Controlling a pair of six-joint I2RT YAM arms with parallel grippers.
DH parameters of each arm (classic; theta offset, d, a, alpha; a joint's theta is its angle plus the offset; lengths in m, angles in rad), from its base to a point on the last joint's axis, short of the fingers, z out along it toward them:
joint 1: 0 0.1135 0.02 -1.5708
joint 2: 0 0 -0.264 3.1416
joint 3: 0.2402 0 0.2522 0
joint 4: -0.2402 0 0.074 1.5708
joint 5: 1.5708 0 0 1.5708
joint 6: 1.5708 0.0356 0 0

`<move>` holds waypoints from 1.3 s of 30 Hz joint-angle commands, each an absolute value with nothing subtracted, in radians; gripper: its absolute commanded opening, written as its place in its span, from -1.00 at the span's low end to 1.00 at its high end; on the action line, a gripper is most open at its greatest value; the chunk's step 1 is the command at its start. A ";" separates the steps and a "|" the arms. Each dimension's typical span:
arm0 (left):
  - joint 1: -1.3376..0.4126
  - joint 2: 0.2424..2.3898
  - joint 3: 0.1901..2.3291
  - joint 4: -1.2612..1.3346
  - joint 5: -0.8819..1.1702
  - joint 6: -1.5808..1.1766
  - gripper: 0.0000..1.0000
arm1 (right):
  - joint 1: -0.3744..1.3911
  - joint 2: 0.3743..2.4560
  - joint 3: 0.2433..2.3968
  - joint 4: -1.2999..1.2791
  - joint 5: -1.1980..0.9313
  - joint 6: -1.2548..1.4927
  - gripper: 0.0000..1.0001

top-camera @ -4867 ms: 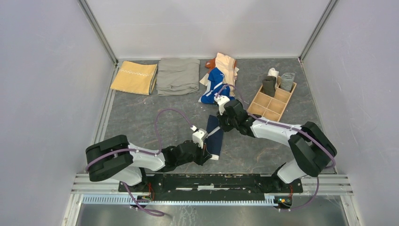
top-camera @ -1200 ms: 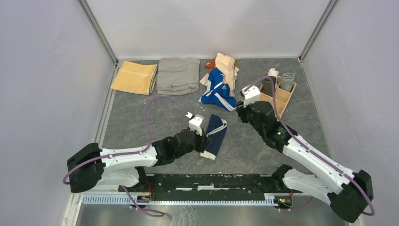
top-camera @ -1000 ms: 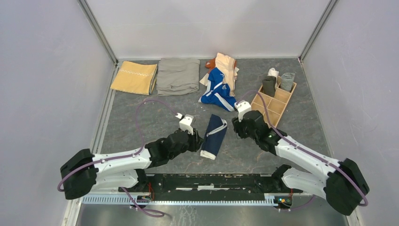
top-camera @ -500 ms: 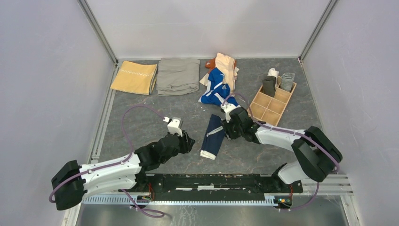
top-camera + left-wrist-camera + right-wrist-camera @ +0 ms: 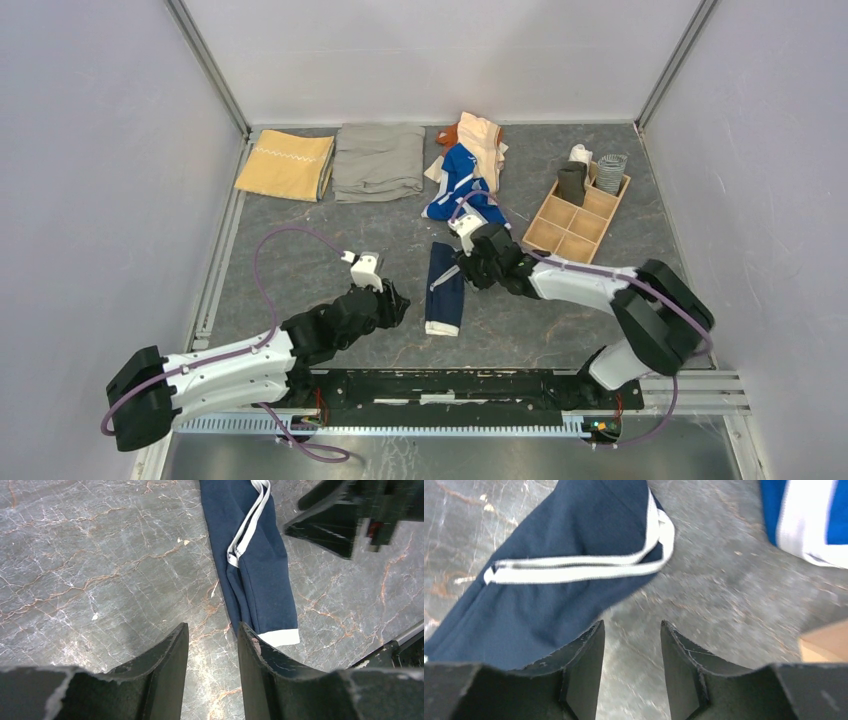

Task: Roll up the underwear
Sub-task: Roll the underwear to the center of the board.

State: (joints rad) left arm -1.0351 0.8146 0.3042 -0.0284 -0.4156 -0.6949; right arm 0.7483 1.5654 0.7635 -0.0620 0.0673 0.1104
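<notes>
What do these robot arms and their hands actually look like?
The left arm and right arm are white tubes linked by chunky black joints, each trailing a purple cable. A small white box tops each wrist. The left hand and right hand each have two flat, black, wedge-shaped fingers with scuffed edges.

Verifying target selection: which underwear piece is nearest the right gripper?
The navy briefs with white trim, folded into a strip and lying alone mid-table, right beside the right gripper. The bright blue piece and peach piece sit heaped farther back.
</notes>
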 commanded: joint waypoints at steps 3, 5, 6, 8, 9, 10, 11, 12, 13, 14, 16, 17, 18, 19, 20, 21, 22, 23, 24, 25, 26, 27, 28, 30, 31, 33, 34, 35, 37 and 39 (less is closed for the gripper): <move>-1.030 0.845 0.299 0.045 -0.374 -0.729 -0.04 | 0.750 1.175 0.572 0.039 0.125 -0.058 0.31; -1.031 0.867 0.306 0.057 -0.365 -0.731 -0.03 | 0.750 1.050 0.516 0.075 0.110 -0.103 0.43; -1.030 0.876 0.308 0.066 -0.360 -0.732 -0.03 | 0.751 0.993 0.496 0.085 0.092 -0.135 0.47; -1.031 0.887 0.308 0.084 -0.347 -0.738 -0.02 | 0.767 0.910 0.476 0.072 0.086 -0.192 0.49; -1.030 0.891 0.308 0.094 -0.339 -0.741 -0.01 | 0.796 0.878 0.473 0.052 0.108 -0.231 0.50; -1.029 0.896 0.308 0.103 -0.329 -0.746 0.00 | 0.839 0.857 0.475 0.029 0.136 -0.261 0.50; -1.029 0.903 0.308 0.112 -0.318 -0.750 0.00 | 0.885 0.840 0.481 0.004 0.165 -0.290 0.51; -1.028 0.910 0.309 0.122 -0.305 -0.753 0.01 | 0.922 0.834 0.484 -0.037 0.189 -0.312 0.53; -1.028 0.918 0.311 0.135 -0.288 -0.759 0.01 | 0.964 0.832 0.486 -0.056 0.208 -0.327 0.54; -1.028 0.928 0.311 0.148 -0.271 -0.765 0.02 | 1.015 0.831 0.484 -0.072 0.241 -0.339 0.54; -1.029 0.949 0.311 0.179 -0.227 -0.778 0.05 | 1.116 0.838 0.474 -0.088 0.325 -0.357 0.53; -1.028 0.959 0.309 0.199 -0.205 -0.785 0.07 | 1.168 0.838 0.466 -0.091 0.361 -0.361 0.52; -1.029 0.974 0.306 0.211 -0.188 -0.794 0.09 | 1.208 0.836 0.456 -0.087 0.398 -0.367 0.48; -1.029 0.987 0.303 0.220 -0.168 -0.802 0.11 | 1.256 0.826 0.446 -0.069 0.451 -0.370 0.42; -1.029 0.999 0.300 0.223 -0.156 -0.808 0.13 | 1.310 0.798 0.427 -0.037 0.507 -0.367 0.39; -1.029 1.010 0.298 0.225 -0.147 -0.815 0.14 | 1.338 0.771 0.413 -0.008 0.562 -0.368 0.41; -1.029 1.016 0.295 0.226 -0.141 -0.823 0.14 | 1.350 0.740 0.405 0.034 0.593 -0.367 0.45; -1.029 1.022 0.291 0.228 -0.136 -0.830 0.15 | 1.351 0.720 0.405 0.061 0.634 -0.362 0.51; -1.030 1.023 0.285 0.231 -0.134 -0.840 0.15 | 1.352 0.713 0.412 0.070 0.684 -0.367 0.55; -1.030 1.020 0.278 0.236 -0.134 -0.850 0.16 | 1.351 0.712 0.431 0.070 0.723 -0.370 0.58; -1.029 1.015 0.271 0.241 -0.138 -0.862 0.16 | 1.350 0.713 0.449 0.067 0.765 -0.377 0.60; -1.030 1.008 0.265 0.242 -0.144 -0.872 0.17 | 1.348 0.712 0.470 0.056 0.769 -0.403 0.60; -1.030 1.000 0.259 0.242 -0.153 -0.882 0.17 | 1.347 0.703 0.479 0.050 0.748 -0.438 0.61; -1.030 0.985 0.251 0.241 -0.168 -0.897 0.18 | 1.348 0.668 0.462 0.101 0.709 -0.549 0.66; -1.030 0.979 0.250 0.238 -0.173 -0.902 0.19 | 1.348 0.651 0.450 0.103 0.676 -0.624 0.67; -1.030 0.972 0.250 0.227 -0.179 -0.905 0.19 | 1.345 0.623 0.442 0.102 0.665 -0.661 0.67; -1.029 0.970 0.252 0.220 -0.179 -0.906 0.19 | 1.346 0.619 0.452 0.074 0.638 -0.669 0.67; -1.028 0.968 0.254 0.209 -0.182 -0.909 0.20 | 1.346 0.623 0.461 0.047 0.617 -0.680 0.65; -1.028 0.967 0.255 0.203 -0.182 -0.911 0.22 | 1.345 0.668 0.492 -0.029 0.603 -0.670 0.63; -1.029 0.973 0.257 0.198 -0.178 -0.905 0.22 | 1.353 0.749 0.516 -0.082 0.601 -0.640 0.57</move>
State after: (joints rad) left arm -1.0317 0.9829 0.2523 0.1894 -0.1585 -0.8688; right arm 1.3460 0.6487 0.4442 0.0116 0.6357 -0.6163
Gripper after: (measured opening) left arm 0.608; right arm 0.809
